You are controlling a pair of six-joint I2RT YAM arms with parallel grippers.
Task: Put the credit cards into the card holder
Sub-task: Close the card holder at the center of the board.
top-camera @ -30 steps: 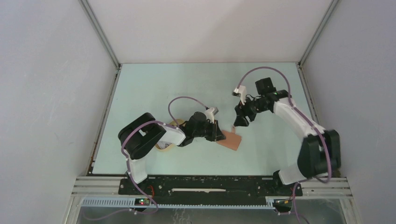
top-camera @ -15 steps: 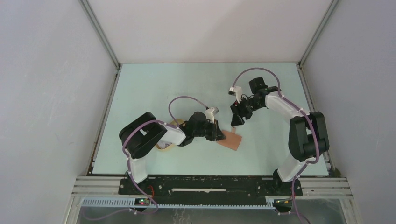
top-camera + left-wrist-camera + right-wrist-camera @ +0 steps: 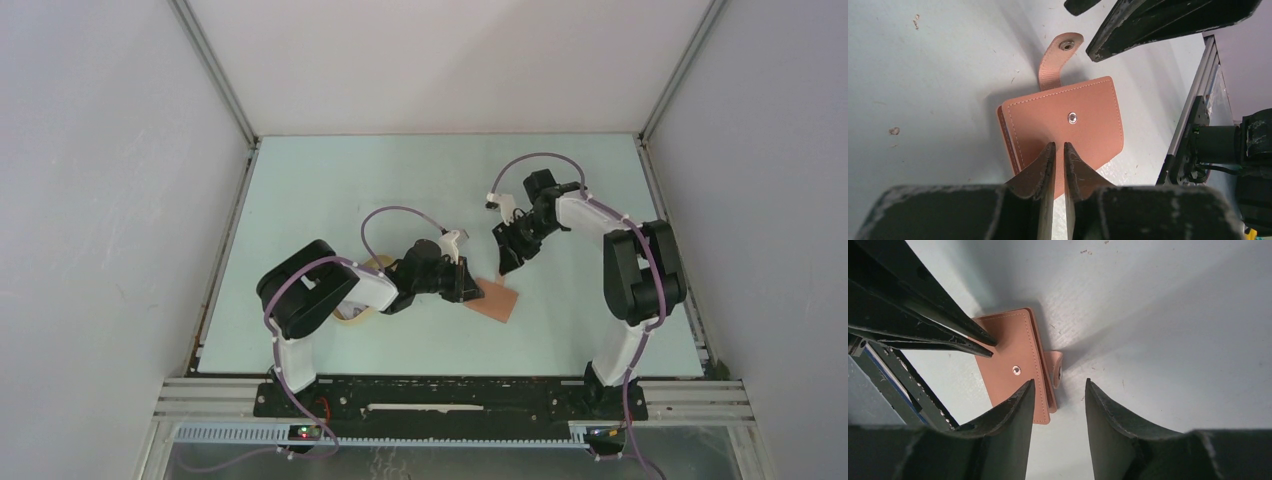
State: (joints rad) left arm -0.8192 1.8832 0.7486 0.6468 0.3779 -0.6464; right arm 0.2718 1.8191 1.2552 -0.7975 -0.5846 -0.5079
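1. The wallet is the reddish-brown leather one. It sits a little right of the middle of the pale green counter, folded shut with the stitched cover facing up.
2. Its strap is undone and pokes out on the side away from the left arm, with the metal snap showing at its end. The matching stud is in the middle of the cover.
3. The left tool comes in low from the left and is shut over the wallet, on the edge opposite the strap. There's only a sliver between its fingers, and the tips reach over the cover.
4. Honestly can't tell if the wallet is lying flat or tipped up a bit. The left wrist view shows a dark shadow along one side of it, and that's all there is to go on.
5. The right tool is closing, with its fingers still partly apart and nothing held. In its own camera the strap sits right in the gap between the fingers, and one finger overlaps the wallet's edge in the view. Whether it actually touches anything, no idea.
6. From above, the two tools face each other across the wallet, close together but apart.
7. A pale tan tray peeks out from under the left arm, well left of the wallet.
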